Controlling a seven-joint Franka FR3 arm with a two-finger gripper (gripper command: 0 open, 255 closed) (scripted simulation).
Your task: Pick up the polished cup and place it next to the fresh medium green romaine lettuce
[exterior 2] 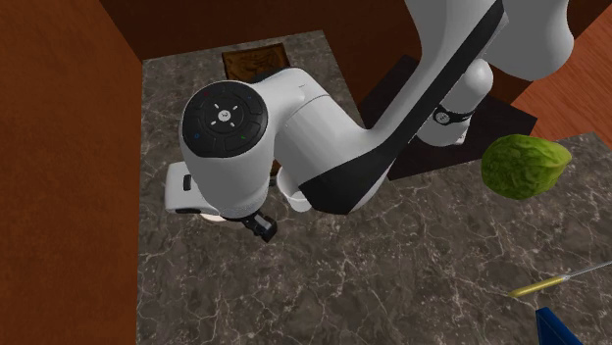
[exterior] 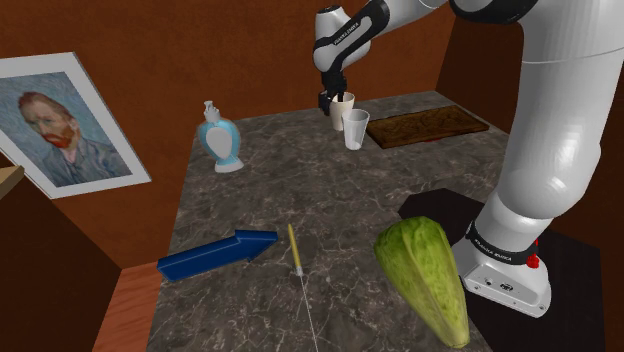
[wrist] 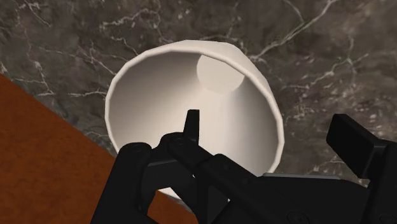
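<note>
Now your pincer [wrist: 270, 127] sits over the white cup [wrist: 191, 83], fingers apart.
One finger hangs inside the cup and the other outside its rim, and neither looks pressed against the wall. The cup stands at the far end of the marbled surface [exterior: 300, 200], just beside a clearer cup [exterior: 355, 128]. The romaine lettuce [exterior: 425, 275] lies well apart, near the arm's base [exterior: 505, 280], so you face a long carry back.

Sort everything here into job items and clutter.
Job: white cup under the gripper; green lettuce.
Clutter: second cup, soap dispenser, blue arrow block, yellow-handled tool, brown board, framed portrait.
</note>
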